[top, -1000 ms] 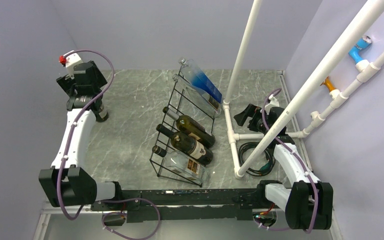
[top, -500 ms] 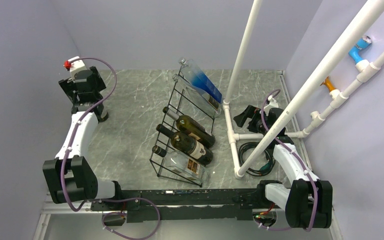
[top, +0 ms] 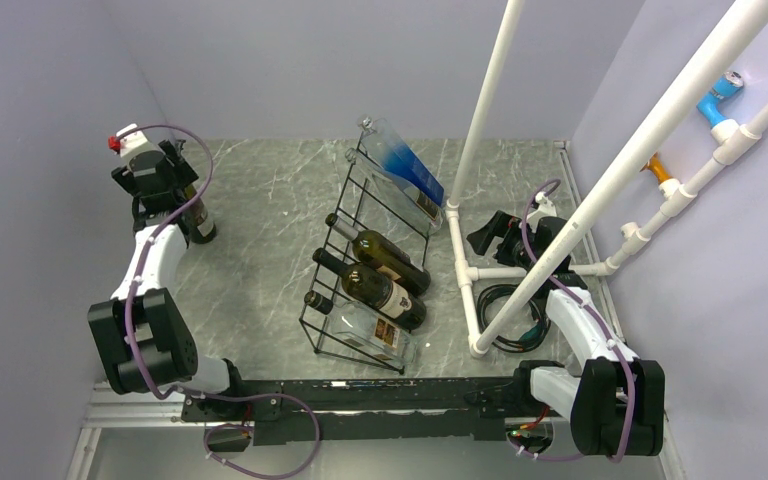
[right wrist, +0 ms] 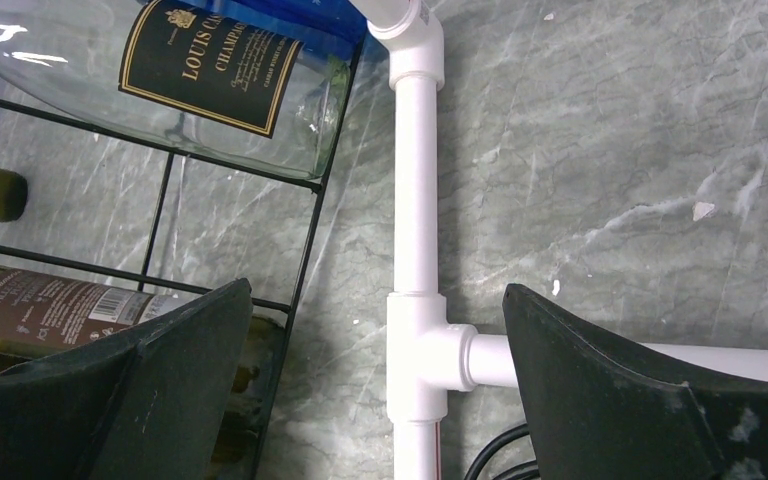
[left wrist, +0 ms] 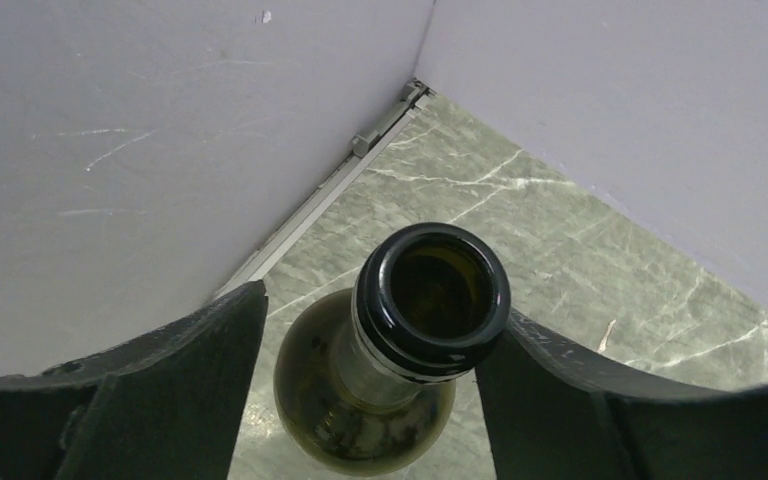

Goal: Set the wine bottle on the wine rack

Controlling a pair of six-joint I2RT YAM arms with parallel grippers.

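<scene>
A dark green wine bottle (top: 197, 218) stands upright near the left wall, its open mouth (left wrist: 432, 300) seen from above. My left gripper (top: 180, 196) is open and straddles the bottle's neck (left wrist: 372, 322). The right finger (left wrist: 560, 400) is at the lip and the left finger (left wrist: 170, 390) stands apart from it. The black wire wine rack (top: 360, 205) lies in the middle of the floor and holds several bottles. My right gripper (top: 487, 236) is open and empty over a white pipe joint (right wrist: 377, 290), beside the rack's end (right wrist: 310, 250).
On the rack lie two dark bottles (top: 380, 262), two clear ones (top: 368, 330) and a blue-tinted one (top: 407, 168). A white PVC pipe frame (top: 465, 270) stands right of the rack, with a black cable coil (top: 505, 305) beside it. Walls close in on the left and the back.
My left gripper has come down around the standing bottle's neck. The bottle, the rack and the right arm have not moved.
</scene>
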